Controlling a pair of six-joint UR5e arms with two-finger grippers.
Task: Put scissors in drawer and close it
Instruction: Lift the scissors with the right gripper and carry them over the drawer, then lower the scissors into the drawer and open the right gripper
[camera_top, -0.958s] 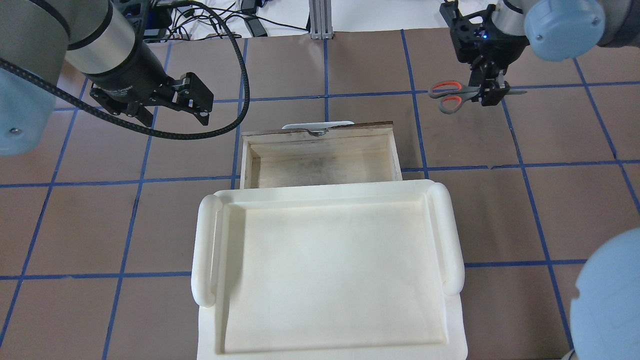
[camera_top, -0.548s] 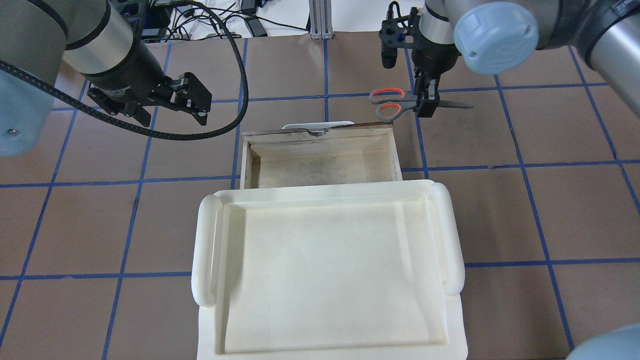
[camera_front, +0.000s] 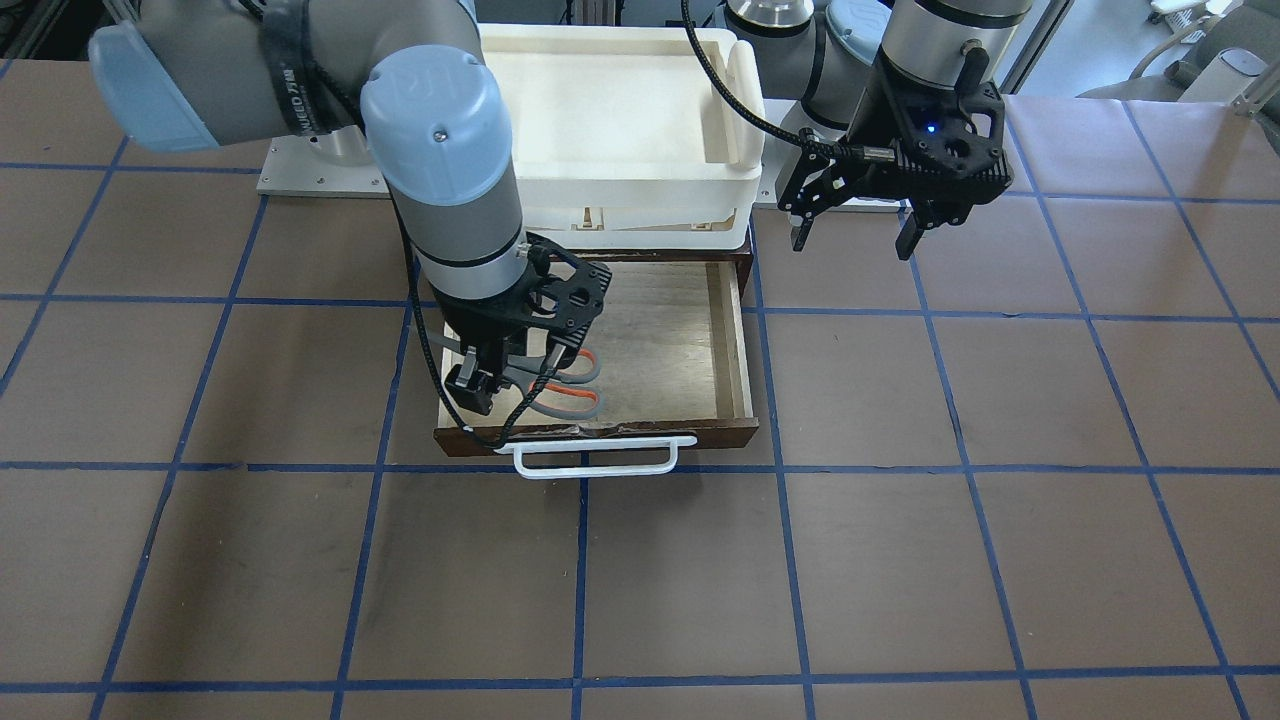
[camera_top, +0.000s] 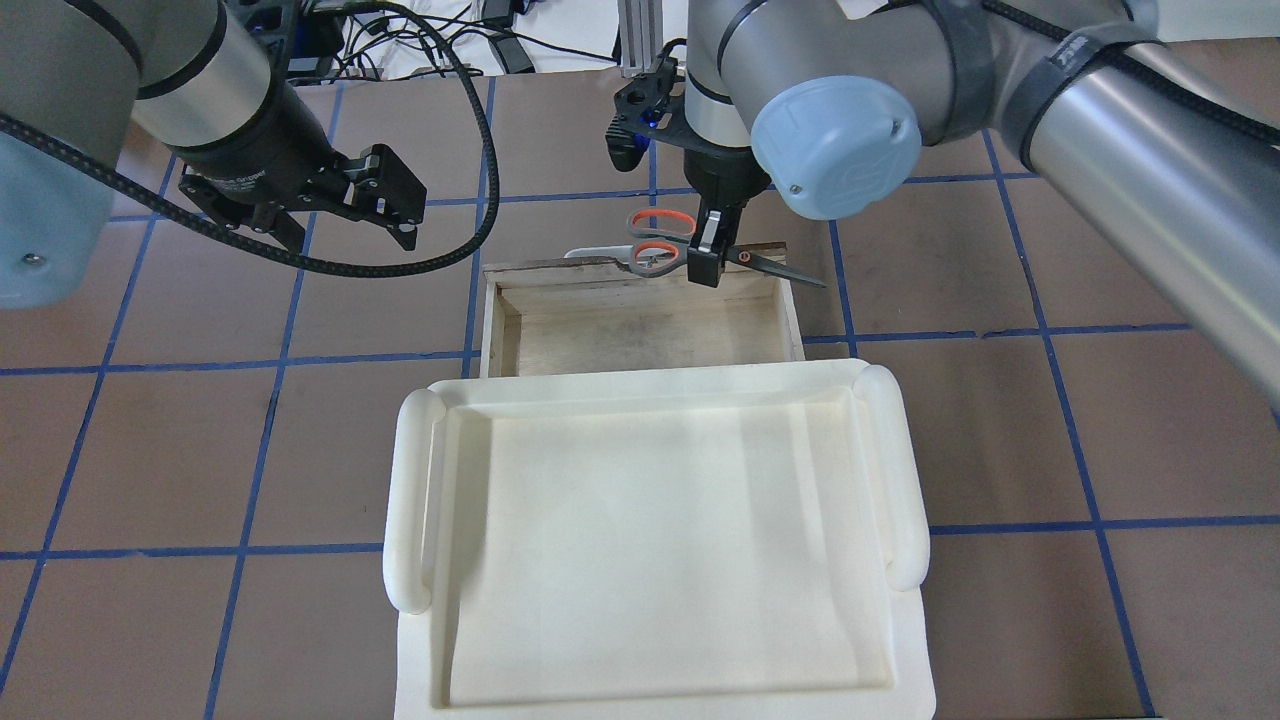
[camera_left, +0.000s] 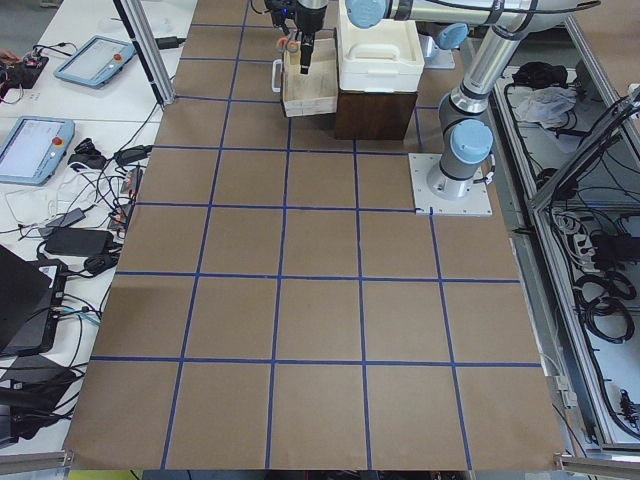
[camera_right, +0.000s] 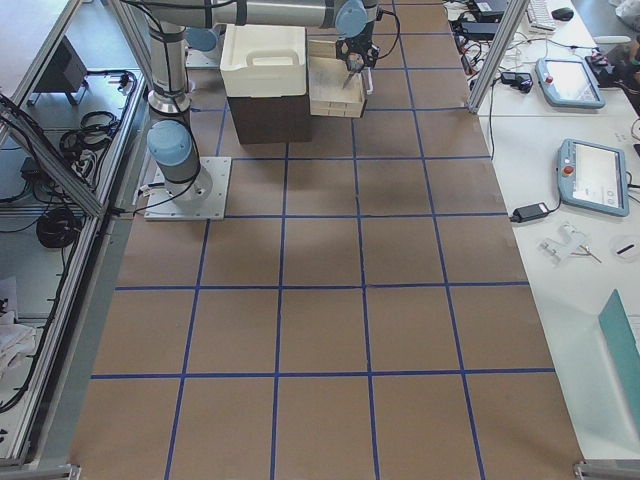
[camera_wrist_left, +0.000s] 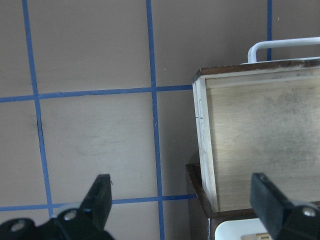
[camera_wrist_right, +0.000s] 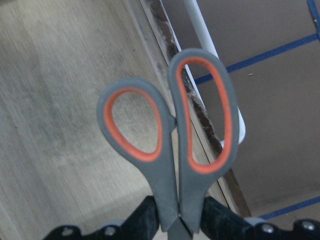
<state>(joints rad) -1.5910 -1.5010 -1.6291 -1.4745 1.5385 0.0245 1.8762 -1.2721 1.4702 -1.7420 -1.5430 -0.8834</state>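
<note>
The scissors, with grey handles lined orange-red, are held in my right gripper, which is shut on them near the pivot. They hang level above the front edge of the open drawer, with the handles just behind its white bar handle and the blades pointing to the top view's right. In the front-facing view the scissors are over the drawer's near corner. The right wrist view shows the handle loops above the drawer front. My left gripper is open and empty, left of the drawer.
A white plastic tub sits on the dark cabinet behind the drawer and hangs over the drawer's back part. Brown table paper with blue tape lines lies all around. Cables trail off the left arm.
My right arm has carried the scissors leftwards from the table's right side to above the drawer's front edge. The left arm has not moved.
</note>
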